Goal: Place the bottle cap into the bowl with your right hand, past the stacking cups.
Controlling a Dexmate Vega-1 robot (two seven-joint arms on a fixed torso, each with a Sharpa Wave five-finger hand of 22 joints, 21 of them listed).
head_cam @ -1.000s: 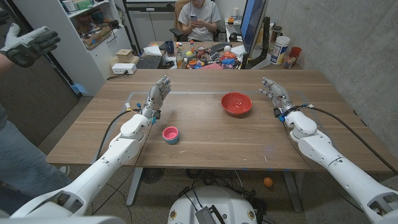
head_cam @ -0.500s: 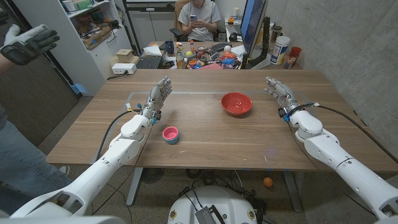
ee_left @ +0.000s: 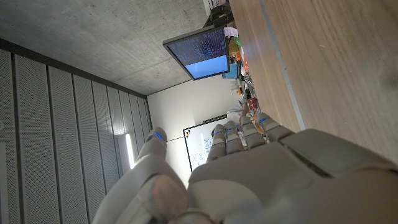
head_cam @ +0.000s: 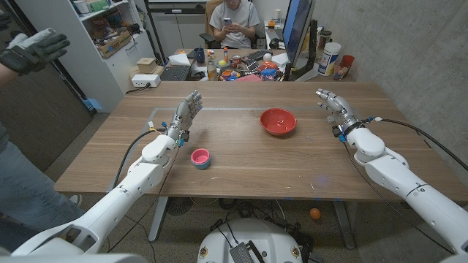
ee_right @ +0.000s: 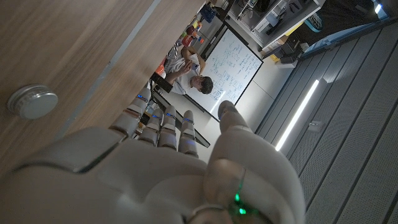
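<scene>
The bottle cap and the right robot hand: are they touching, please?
Apart. The right wrist view shows bare wood between the bottle cap and the right robot hand, whose fingers hold nothing.

No text, label or number can be read. The whiteboard (ee_right: 233, 61) in the right wrist view has handwriting on it, but too small to read. The monitor (ee_left: 200, 52) in the left wrist view shows text lines, also too small.

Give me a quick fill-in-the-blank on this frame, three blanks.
1. The bowl on the table is ____ in colour.
2. The stacking cups sit nearest the robot's ____ hand.
3. The right hand holds ____; the bottle cap lies on the wood.

Missing: red; left; nothing
</scene>
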